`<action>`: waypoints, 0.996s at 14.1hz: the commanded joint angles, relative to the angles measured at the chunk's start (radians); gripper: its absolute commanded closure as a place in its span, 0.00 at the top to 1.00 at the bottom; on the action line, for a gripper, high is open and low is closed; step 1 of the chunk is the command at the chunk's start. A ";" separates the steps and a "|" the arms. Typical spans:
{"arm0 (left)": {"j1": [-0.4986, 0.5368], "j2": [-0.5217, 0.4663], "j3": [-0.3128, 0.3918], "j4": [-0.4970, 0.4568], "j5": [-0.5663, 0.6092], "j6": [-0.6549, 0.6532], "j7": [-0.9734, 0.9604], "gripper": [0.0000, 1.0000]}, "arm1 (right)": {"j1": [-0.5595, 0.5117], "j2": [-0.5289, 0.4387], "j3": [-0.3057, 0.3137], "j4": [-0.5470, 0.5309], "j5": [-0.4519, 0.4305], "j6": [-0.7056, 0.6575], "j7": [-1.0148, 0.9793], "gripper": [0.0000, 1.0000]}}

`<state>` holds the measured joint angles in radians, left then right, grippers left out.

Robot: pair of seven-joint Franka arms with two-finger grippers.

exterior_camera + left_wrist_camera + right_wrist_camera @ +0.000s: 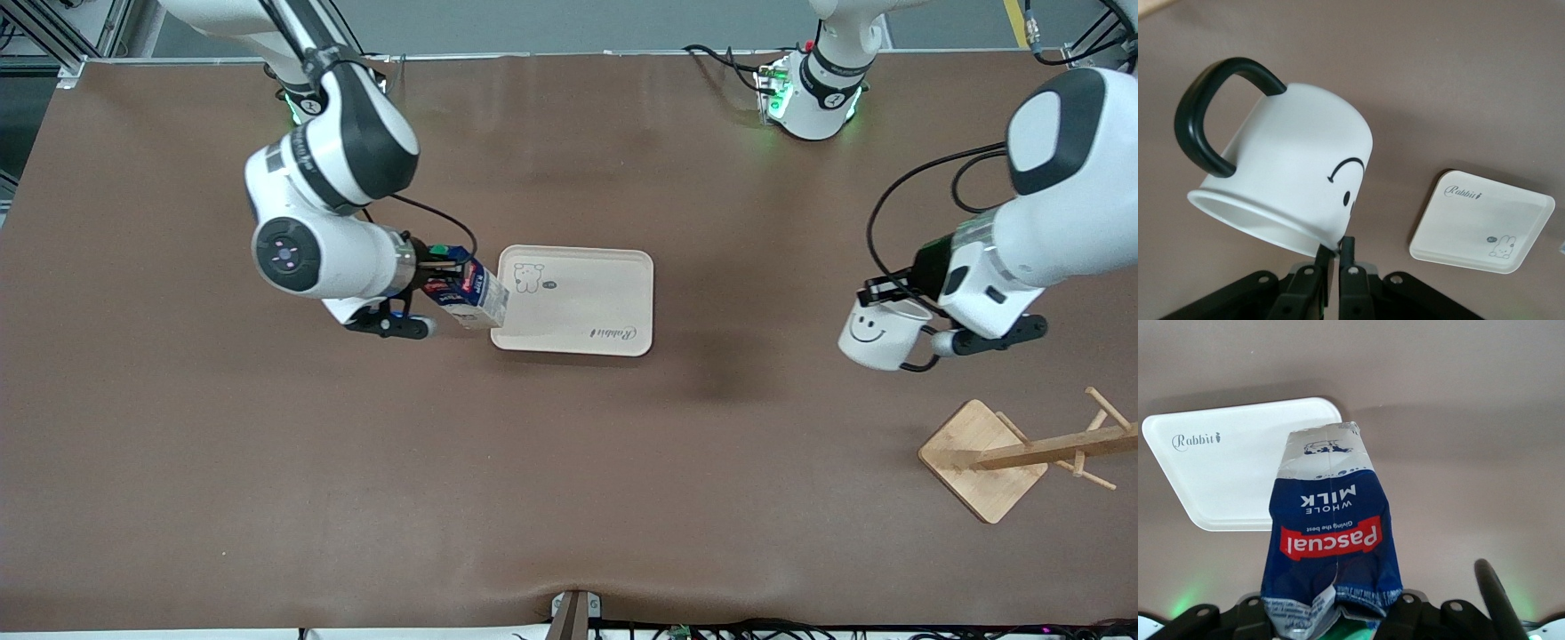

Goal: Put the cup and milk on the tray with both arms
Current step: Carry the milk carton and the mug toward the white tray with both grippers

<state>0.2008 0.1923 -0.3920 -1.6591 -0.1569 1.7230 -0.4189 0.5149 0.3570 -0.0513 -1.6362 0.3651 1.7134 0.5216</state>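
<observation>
- My right gripper [436, 267] is clamped on the top of the small dark-blue milk carton with the red label [467, 292], holding it tilted in the air just over the edge of the flat cream rectangular tray [578, 302] that faces the right arm's end of the table; gripping high leaves the pale base free to set down, I judge.
- My left gripper [889, 289] pinches the rim of the small white mug with the black smiley face [876, 333], lifted over bare brown table [569, 489] toward the left arm's end, well apart from the tray.
- The rim grip keeps the mug's black loop handle [1205, 120] clear.
- The tray is empty; both items need carrying over and lowering.
- A bamboo stand [982, 458] sits near the table's front corner.
</observation>
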 commanded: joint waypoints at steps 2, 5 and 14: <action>-0.075 0.038 -0.004 0.010 0.022 -0.013 -0.190 0.00 | 0.066 0.051 -0.013 0.010 -0.003 0.064 0.090 0.00; -0.139 0.070 -0.004 0.010 0.011 -0.013 -0.341 0.00 | 0.109 0.082 -0.015 0.010 -0.006 0.095 0.097 0.00; -0.248 0.187 -0.004 0.019 -0.160 -0.002 -0.564 0.00 | 0.168 0.143 -0.016 0.012 -0.034 0.149 0.166 0.99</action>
<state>-0.0519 0.3541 -0.3962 -1.6606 -0.2545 1.7249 -0.9690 0.6647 0.4733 -0.0556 -1.6316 0.3485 1.8473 0.6648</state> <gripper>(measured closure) 0.925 0.427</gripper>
